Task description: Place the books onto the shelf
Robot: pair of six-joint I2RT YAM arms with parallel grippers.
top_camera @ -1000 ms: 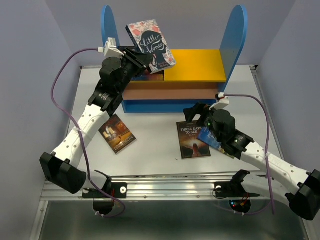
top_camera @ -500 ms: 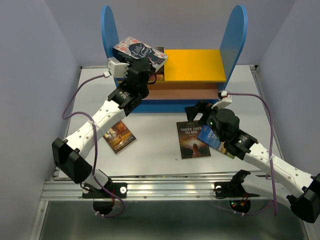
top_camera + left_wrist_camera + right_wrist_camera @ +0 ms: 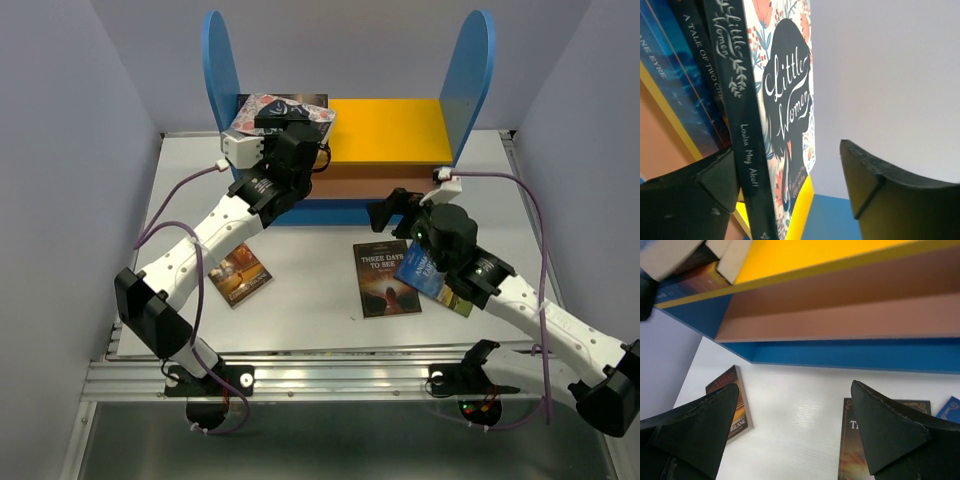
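Upper left, the left pincer sits released around the floral book on the shelf; the right pincer is spread wide.

Bright, even light from overhead. The white table is cleanly exposed in the top view, with only faint, soft shadows on it. There's a touch of glare on the metal rail at the near edge. Left wrist view: the Little Women cover is crisp, while the left fingers are dark and soft-edged. Right wrist view: a pale sheen on the tabletop, and the right fingers are near-black with little detail.
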